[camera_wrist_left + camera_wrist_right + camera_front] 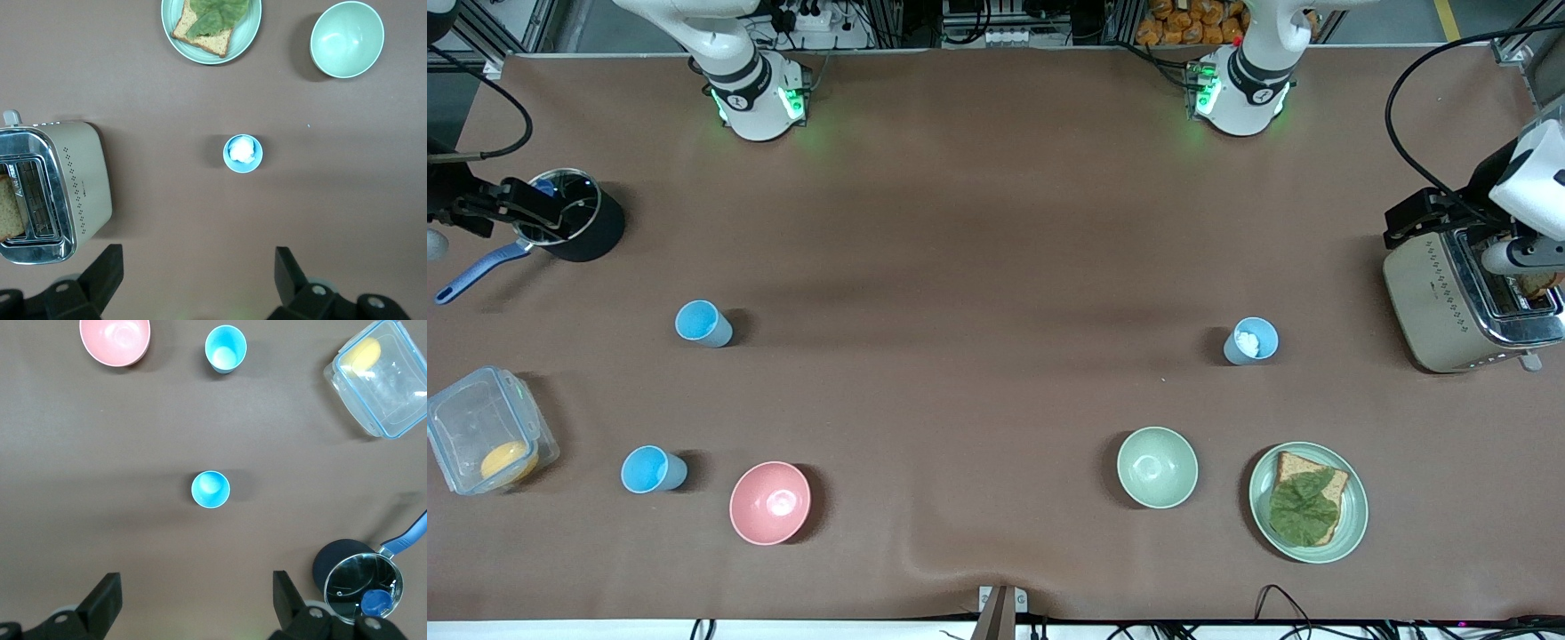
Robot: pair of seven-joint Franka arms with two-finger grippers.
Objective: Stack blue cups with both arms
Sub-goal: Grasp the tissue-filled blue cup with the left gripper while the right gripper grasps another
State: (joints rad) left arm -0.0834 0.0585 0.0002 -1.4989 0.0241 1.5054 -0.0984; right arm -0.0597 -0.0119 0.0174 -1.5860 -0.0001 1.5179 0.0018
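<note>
Each pincer is released and hangs high: the left pincer (193,280) over the blue cup (243,153) holding something white, the right pincer (193,600) over the empty blue cup (211,489); both cups look light, stiff, slippery, so pinch across the rim.

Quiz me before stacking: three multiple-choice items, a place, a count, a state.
1. The blue cup holding something white stands:
A) in the toaster
B) on the table, farther from the front camera than the green bowl
C) on the plate

2. Bowls on the table:
A) one
B) two
C) four

3. The left gripper and right gripper are:
A) both open, above the table
B) both shut on cups
C) left shut on a cup

Answers:
1 B: it stands alone on the table.
2 B: the green bowl and a pink bowl.
3 A: each wrist view shows jaws wide apart, holding nothing.
</note>
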